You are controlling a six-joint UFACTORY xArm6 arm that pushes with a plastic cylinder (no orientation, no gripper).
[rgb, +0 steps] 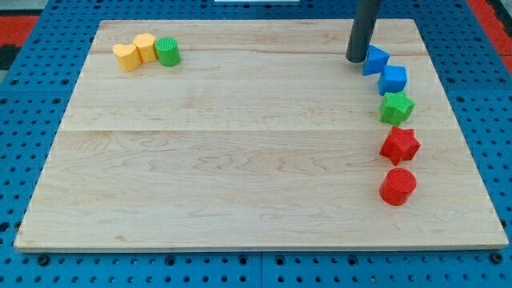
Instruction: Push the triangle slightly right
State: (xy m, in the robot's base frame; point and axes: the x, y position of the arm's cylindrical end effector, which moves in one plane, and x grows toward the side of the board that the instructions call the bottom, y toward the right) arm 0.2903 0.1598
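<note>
The blue triangle (374,60) lies near the board's top right. My tip (357,59) stands right against the triangle's left side, touching or nearly touching it. A blue cube (393,79) sits just below and right of the triangle. Below it, in a column down the right side, come a green star (396,107), a red star (399,145) and a red cylinder (398,186).
At the board's top left, a yellow heart-like block (126,57), a yellow block (146,47) and a green cylinder (167,51) sit in a touching row. The wooden board (240,160) lies on a blue pegboard table; its right edge is close to the column of blocks.
</note>
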